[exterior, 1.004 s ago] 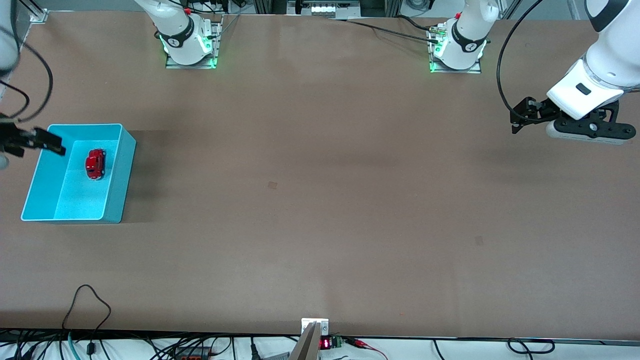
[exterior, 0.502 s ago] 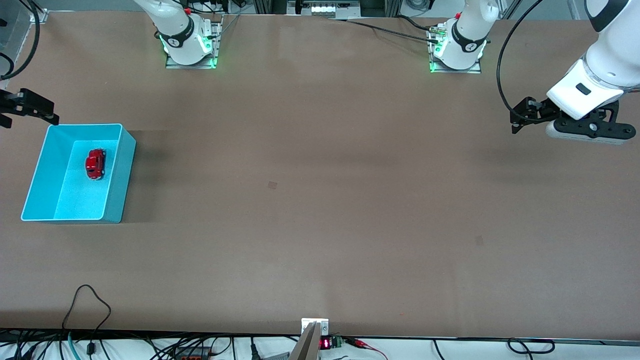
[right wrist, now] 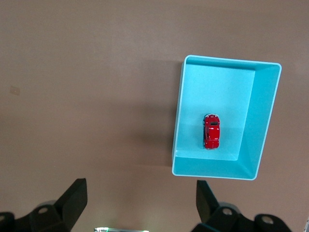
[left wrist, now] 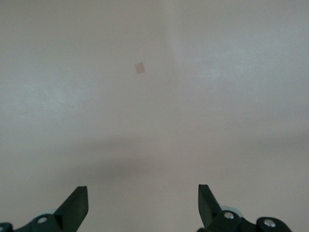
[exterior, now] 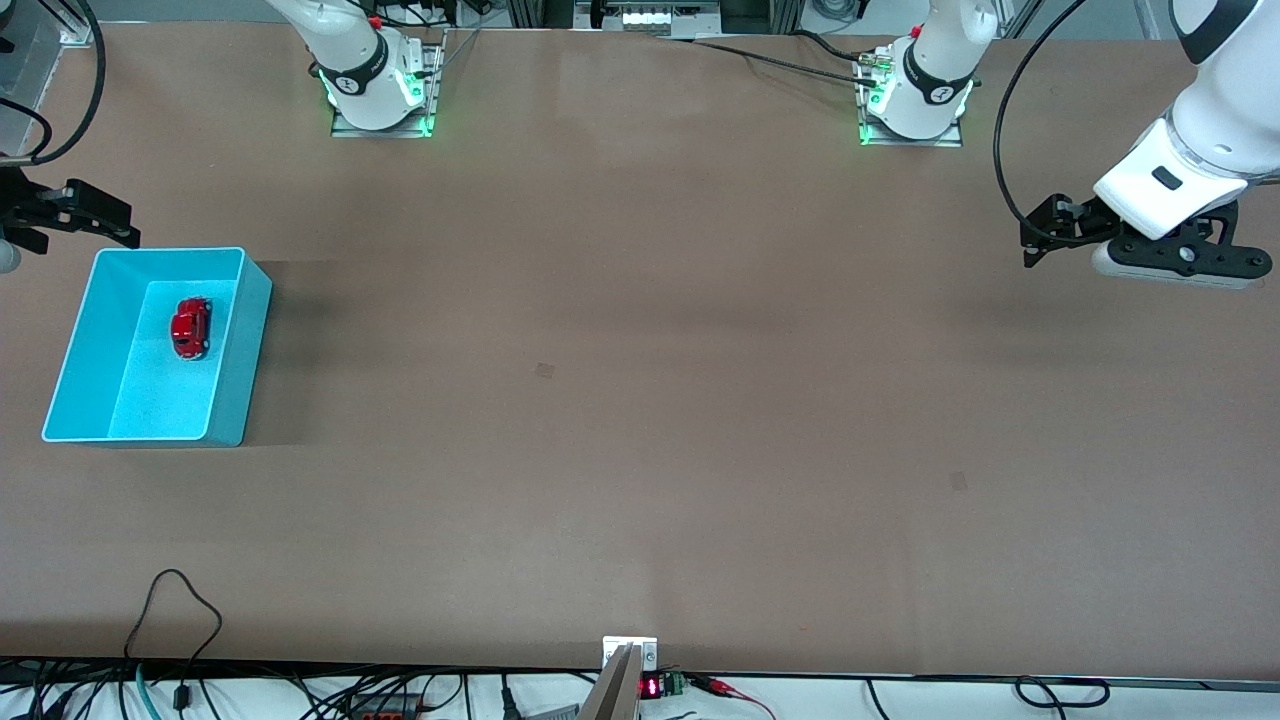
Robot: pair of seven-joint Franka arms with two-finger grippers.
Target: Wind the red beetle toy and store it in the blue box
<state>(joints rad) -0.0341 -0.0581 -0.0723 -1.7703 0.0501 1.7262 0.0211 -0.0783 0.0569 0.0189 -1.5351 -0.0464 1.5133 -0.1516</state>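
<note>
The red beetle toy (exterior: 190,327) lies on the floor of the blue box (exterior: 246,345), which stands at the right arm's end of the table. In the right wrist view the toy (right wrist: 211,131) rests inside the box (right wrist: 260,116), close to one short wall. My right gripper (exterior: 25,220) hangs open and empty (right wrist: 140,203) over bare table just off the box's short wall on the robots' side. My left gripper (exterior: 1175,262) waits open and empty (left wrist: 142,203) over bare table at the left arm's end.
The two arm bases (exterior: 380,85) (exterior: 915,100) stand along the table's edge on the robots' side. A small tan patch (exterior: 545,370) marks the middle of the brown tabletop. Cables (exterior: 180,600) trail over the edge nearest the front camera.
My right gripper has left the box's rim and moved toward the robots' side, leaving the toy in the box. The left arm, box and toy have not moved.
</note>
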